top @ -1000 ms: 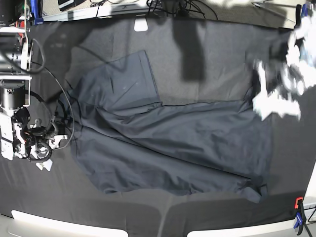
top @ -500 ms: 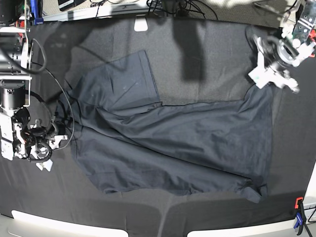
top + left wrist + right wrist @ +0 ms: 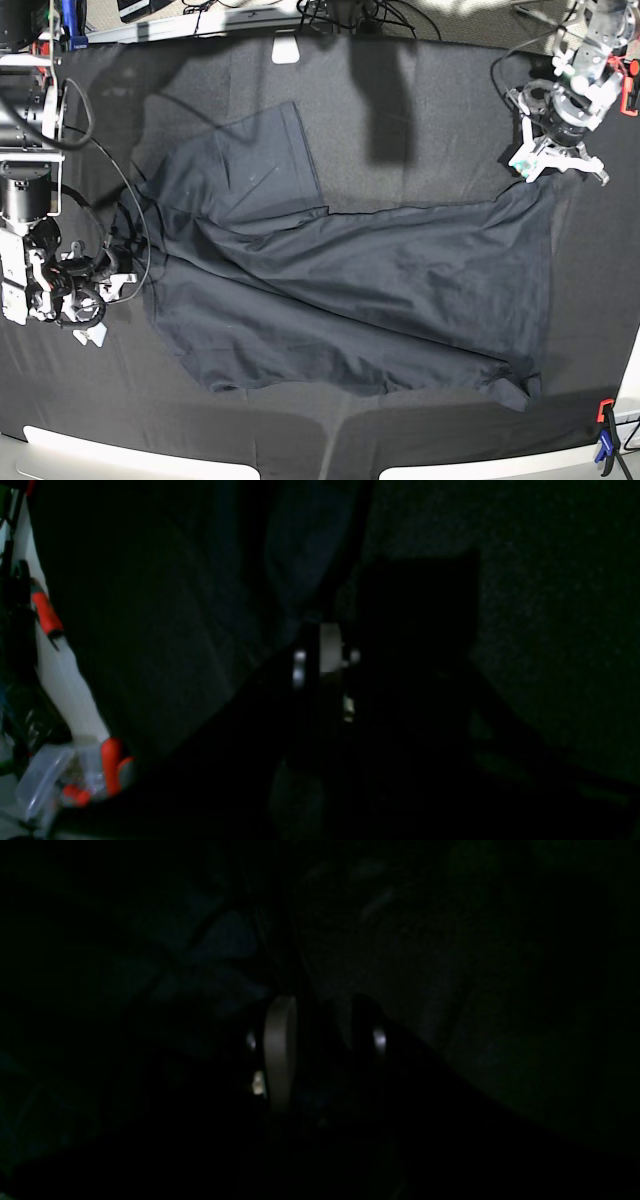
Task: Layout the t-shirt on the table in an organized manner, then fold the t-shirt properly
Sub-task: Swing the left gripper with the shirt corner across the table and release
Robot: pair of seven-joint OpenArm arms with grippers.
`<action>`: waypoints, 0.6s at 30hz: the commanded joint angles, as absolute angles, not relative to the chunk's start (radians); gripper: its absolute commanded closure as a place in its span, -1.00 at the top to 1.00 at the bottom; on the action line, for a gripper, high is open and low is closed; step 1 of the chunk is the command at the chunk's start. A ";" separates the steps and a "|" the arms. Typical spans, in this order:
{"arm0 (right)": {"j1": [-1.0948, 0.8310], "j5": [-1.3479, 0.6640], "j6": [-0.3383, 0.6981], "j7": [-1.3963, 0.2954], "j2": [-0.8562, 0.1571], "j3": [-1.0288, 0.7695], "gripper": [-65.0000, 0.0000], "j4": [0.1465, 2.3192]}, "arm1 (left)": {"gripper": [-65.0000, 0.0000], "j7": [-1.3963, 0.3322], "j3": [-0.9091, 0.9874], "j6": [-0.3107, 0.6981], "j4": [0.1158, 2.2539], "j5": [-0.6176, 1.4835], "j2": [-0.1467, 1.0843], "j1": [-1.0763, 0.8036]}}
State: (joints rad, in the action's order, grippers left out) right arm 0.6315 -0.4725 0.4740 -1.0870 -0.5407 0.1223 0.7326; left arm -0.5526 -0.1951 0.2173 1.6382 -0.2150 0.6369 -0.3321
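Note:
The dark grey t-shirt (image 3: 350, 290) lies spread and creased across the black table (image 3: 430, 150), one sleeve pointing to the far side. My left gripper (image 3: 548, 165) is at the shirt's far right corner. In the left wrist view its fingertips (image 3: 325, 652) are shut together where the shirt's edge (image 3: 300, 540) meets them. My right gripper (image 3: 95, 300) hovers beside the shirt's left edge. In the dim right wrist view it (image 3: 325, 1040) stands open with a gap between its two fingers, over folds of fabric (image 3: 220, 940); whether cloth lies in the gap is too dark to tell.
An orange-and-blue clamp (image 3: 605, 430) grips the table's near right edge, and orange clamp handles (image 3: 47, 615) and a clear plastic container (image 3: 45, 775) show beside the table. A white tag (image 3: 286, 50) and cables (image 3: 350, 15) lie at the far edge.
The left arm has swung toward the far right corner of the table and its jaws have closed at the shirt's corner. The right arm has not moved.

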 commanded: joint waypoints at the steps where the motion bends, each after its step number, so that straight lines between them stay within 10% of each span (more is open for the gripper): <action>1: 0.667 -0.479 0.498 -1.086 -0.557 0.116 -0.43 0.746 | -1.00 -0.613 -0.191 0.228 1.649 -0.216 0.664 -0.339; 18: 0.667 -0.679 0.663 -1.123 -0.643 0.116 -0.43 0.774 | -1.00 -0.543 -0.191 0.152 1.853 -0.208 0.897 -0.582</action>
